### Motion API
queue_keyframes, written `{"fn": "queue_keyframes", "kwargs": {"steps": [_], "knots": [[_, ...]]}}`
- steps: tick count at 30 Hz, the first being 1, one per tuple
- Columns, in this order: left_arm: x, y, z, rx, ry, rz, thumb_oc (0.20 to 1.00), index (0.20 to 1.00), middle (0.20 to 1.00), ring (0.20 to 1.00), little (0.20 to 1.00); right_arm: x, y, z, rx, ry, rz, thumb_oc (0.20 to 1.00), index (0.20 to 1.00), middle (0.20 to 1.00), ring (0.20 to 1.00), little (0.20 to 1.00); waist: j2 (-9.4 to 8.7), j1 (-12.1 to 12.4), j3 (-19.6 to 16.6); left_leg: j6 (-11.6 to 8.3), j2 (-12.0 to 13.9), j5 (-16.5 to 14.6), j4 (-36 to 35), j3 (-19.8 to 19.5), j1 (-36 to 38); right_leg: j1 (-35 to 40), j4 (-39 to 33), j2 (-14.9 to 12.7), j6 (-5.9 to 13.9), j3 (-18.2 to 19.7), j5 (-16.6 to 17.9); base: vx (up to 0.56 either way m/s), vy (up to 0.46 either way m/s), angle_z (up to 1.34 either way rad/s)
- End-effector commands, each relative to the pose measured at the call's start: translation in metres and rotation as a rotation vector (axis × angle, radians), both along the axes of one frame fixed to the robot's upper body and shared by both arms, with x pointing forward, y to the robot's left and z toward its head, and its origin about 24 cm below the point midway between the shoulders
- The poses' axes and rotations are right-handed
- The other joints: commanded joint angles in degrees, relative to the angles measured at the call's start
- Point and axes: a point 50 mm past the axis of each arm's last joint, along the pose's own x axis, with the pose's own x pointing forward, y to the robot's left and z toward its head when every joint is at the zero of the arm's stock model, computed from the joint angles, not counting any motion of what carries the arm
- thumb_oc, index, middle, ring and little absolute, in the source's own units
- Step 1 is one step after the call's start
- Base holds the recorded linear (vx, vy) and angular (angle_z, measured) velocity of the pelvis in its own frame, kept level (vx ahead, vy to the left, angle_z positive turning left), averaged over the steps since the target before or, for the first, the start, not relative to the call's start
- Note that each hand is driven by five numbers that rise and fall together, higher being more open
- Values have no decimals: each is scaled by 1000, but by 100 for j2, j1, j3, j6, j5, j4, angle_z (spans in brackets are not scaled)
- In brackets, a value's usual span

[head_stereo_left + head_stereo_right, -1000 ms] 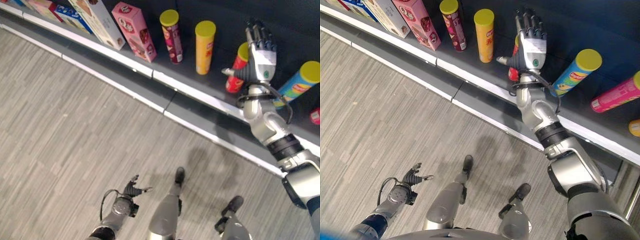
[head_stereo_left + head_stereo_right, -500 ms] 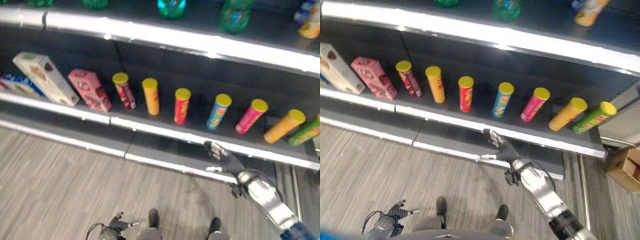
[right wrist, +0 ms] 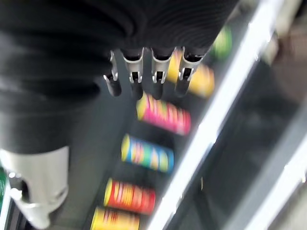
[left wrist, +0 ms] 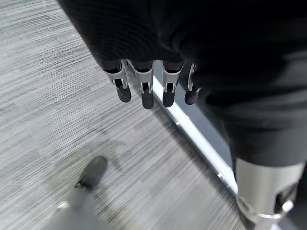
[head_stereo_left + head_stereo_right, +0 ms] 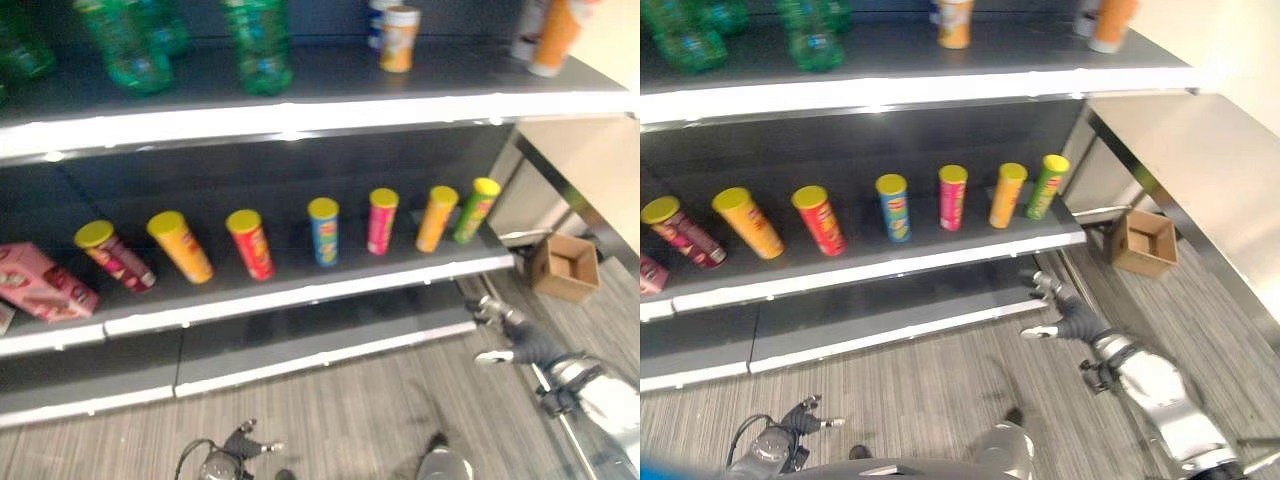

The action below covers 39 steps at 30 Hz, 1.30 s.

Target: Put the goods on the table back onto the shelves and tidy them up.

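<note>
Cans stand upright in a row on the middle shelf (image 5: 890,268): maroon can (image 5: 678,232) at 9 o'clock, then orange can (image 5: 747,222), red can (image 5: 820,220), blue can (image 5: 893,208), pink can (image 5: 952,197), amber can (image 5: 1006,195), and green can (image 5: 1044,187) at 3 o'clock, each apart from its neighbour, most leaning a little. Pink box (image 5: 45,283) lies on the same shelf beyond the maroon can. Green bottles (image 5: 255,45) and a cup (image 5: 399,38) occupy the top shelf (image 5: 300,112). Cardboard box (image 5: 1142,242) sits open on the floor at 3 o'clock, beside a pale counter (image 5: 1200,170). Right hand (image 5: 1065,315) hangs at 4 o'clock, below the shelf edge, fingers relaxed and spread, grasping nothing. Left hand (image 5: 792,420) hangs low at 7 o'clock over the floor, fingers loose, likewise empty. No table goods are visible in either hand. Judged step: turning to fetch the next item. Advice: keep both hands clear of the shelf lip while turning, locate the table before reaching, and place any new can in line with the row, upright, without knocking the green can at its end.
</note>
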Motion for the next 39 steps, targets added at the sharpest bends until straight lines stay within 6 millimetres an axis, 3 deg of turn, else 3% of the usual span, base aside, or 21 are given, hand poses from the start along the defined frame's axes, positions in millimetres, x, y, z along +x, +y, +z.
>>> {"fn": "queue_keyframes", "kwargs": {"steps": [1, 2, 3, 4, 5, 6, 7, 9, 10, 11, 12, 13, 14, 15, 17, 18, 22, 25, 32, 37, 39], "knots": [[27, 14, 17, -8, -126, 33, 1000, 1000, 1000, 1000, 1000, 12, -24, 74, -119, -307, -63, 1000, 1000, 1000, 1000, 1000, -293, 65, -218, -485, 432, -168, 528, 168, -200, 369, -739, 318, 210, 149, 584, -30, -603, -118], [24, 16, 17, -10, -129, 46, 1000, 1000, 1000, 1000, 1000, 12, -28, 90, -165, -368, -72, 1000, 1000, 1000, 1000, 1000, -314, 50, -253, -560, 610, -138, 631, 249, -160, 397, -874, 450, 210, 157, 226, -43, -670, -128], [23, 16, 17, -19, -138, 72, 1000, 1000, 1000, 1000, 1000, 11, -38, 104, -162, -419, -124, 1000, 1000, 1000, 1000, 1000, -286, -3, -244, -727, 865, 91, 795, 311, -133, 400, -927, 656, 210, 239, 63, -10, -343, -101], [24, 15, 17, -21, -139, 70, 1000, 1000, 1000, 1000, 1000, 10, -38, 104, -163, -420, -126, 1000, 1000, 1000, 1000, 1000, -256, 22, -233, -737, 902, 96, 806, 319, -128, 400, -927, 689, 210, 248, 56, -3, -436, -113], [16, 13, 13, -41, -130, 127, 1000, 1000, 1000, 1000, 1000, 4, -54, 129, -137, -559, -232, 1000, 1000, 1000, 1000, 1000, -147, -87, -229, -782, 1279, 546, 1289, 405, -190, 505, -1059, 1084, 86, 427, -263, 9, -377, -101], [13, 11, 11, -50, -128, 151, 1000, 1000, 1000, 1000, 1000, 2, -59, 138, -153, -609, -271, 1000, 1000, 1000, 1000, 1000, -106, -105, -199, -782, 1446, 803, 1591, 429, -205, 612, -1154, 1306, -52, 447, -385, 4, -380, -78], [14, 10, 11, -52, -129, 150, 1000, 1000, 1000, 1000, 1000, 2, -59, 138, -155, -611, -272, 1000, 1000, 1000, 1000, 1000, -79, -99, -178, -782, 1491, 807, 1619, 415, -209, 633, -1170, 1347, -73, 439, -388, 19, -298, -38], [8, 6, 7, -74, -130, 201, 1000, 1000, 1000, 1000, 1000, -4, -72, 160, -172, -731, -369, 1000, 1000, 1000, 1000, 1000, -32, -149, -62, -782, 1901, 1516, 2379, 319, -289, 963, -1490, 1886, -372, 621, -653, 54, -425, -58], [6, 4, 6, -79, -127, 215, 1000, 1000, 1000, 1000, 1000, -4, -74, 163, -173, -749, -391, 1000, 1000, 1000, 1000, 1000, -34, -133, -22, -782, 1882, 1467, 2537, 220, -357, 972, -1502, 1993, -465, 732, -731, 18, -433, -70], [5, 4, 6, -85, -133, 232, 1000, 1000, 1000, 1000, 1000, -3, -76, 166, -183, -766, -411, 1000, 1000, 1000, 1000, 1000, -62, -66, 34, -753, 1662, 1244, 2639, -151, -490, 950, -1510, 2091, -548, 934, -787, -33, -318, -59], [4, 3, 5, -94, -136, 239, 1000, 1000, 1000, 1000, 1000, -5, -78, 169, -194, -779, -425, 1000, 1000, 1000, 1000, 1000, -105, 7, 89, -630, 1278, 911, 2664, -595, -724, 968, -1513, 2177, -630, 1117, -843, -30, -200, -78], [4, 3, 5, -95, -136, 236, 1000, 1000, 1000, 1000, 1000, -6, -78, 169, -195, -780, -428, 1000, 1000, 1000, 1000, 1000, -102, -20, 74, -622, 1273, 861, 2733, -656, -800, 960, -1507, 2161, -620, 1078, -860, -42, -236, -74], [5, -1, 4, -103, -130, 229, 1000, 1000, 1000, 1000, 1000, -9, -90, 170, -191, -796, -499, 1000, 1000, 1000, 1000, 1000, -214, 5, 96, -205, 619, 199, 2500, -954, -1068, 967, -1507, 2250, -714, 1281, -823, -22, -122, -67], [5, -1, 4, -103, -130, 228, 1000, 1000, 1000, 1000, 1000, -9, -90, 170, -191, -796, -500, 1000, 1000, 1000, 1000, 1000, -226, 4, 89, -187, 596, 193, 2495, -947, -1072, 961, -1505, 2227, -702, 1277, -823, 79, -179, -41], [3, -1, 2, -91, -111, 205, 1000, 1000, 1000, 1000, 1000, -15, -99, 165, -164, -798, -559, 1000, 1000, 1000, 1000, 1000, -245, 12, 73, -151, 232, -211, 2245, -940, -1186, 1053, -1503, 2291, -653, 1398, -914, 163, -86, -42], [5, -1, 3, -91, -112, 203, 1000, 1000, 1000, 1000, 1000, -18, -108, 159, -182, -773, -611, 1000, 1000, 1000, 1000, 1000, -249, -12, 90, -150, 99, -99, 1979, -637, -1462, 1120, -1515, 2354, -664, 1429, -932, 92, -90, -20], [8, 2, 5, -81, -118, 193, 1000, 1000, 1000, 1000, 1000, -16, -112, 150, -157, -736, -639, 1000, 1000, 1000, 1000, 1000, -246, 55, 182, -146, -154, 39, 1646, -235, -1736, 1202, -1512, 2499, -628, 1503, -963, 61, -29, -15], [4, 1, 2, -81, -96, 197, 1000, 1000, 1000, 1000, 1000, -13, -115, 134, -166, -667, -652, 1000, 1000, 1000, 1000, 1000, -197, 55, 107, -8, -510, 58, 862, -400, -1245, 1284, -1486, 2548, -566, 1597, -1018, 157, 115, -27], [-1, 2, 0, -88, -89, 227, 1000, 1000, 1000, 1000, 1000, -2, -112, 102, -200, -535, -648, 1000, 1000, 1000, 1000, 1000, -182, 38, -80, 133, -751, 0, 398, -257, -807, 1277, -1274, 2432, -475, 1625, -1171, 126, 93, -5], [-6, 5, 0, -82, -72, 228, 1000, 1000, 1000, 1000, 1000, 4, -109, 84, -232, -472, -650, 1000, 1000, 1000, 1000, 1000, -72, 75, -24, 380, -980, -226, 154, -168, -436, 850, 110, 2069, -301, 1444, -1386, 76, 127, -10], [-3, 9, 2, -65, -75, 217, 1000, 1000, 1000, 1000, 1000, 4, -110, 78, -238, -452, -663, 1000, 1000, 1000, 1000, 1000, -66, 40, 74, 422, -1012, -260, 127, -188, -340, 546, 709, 1901, -216, 1357, -1298, -1, 59, -9]]}}
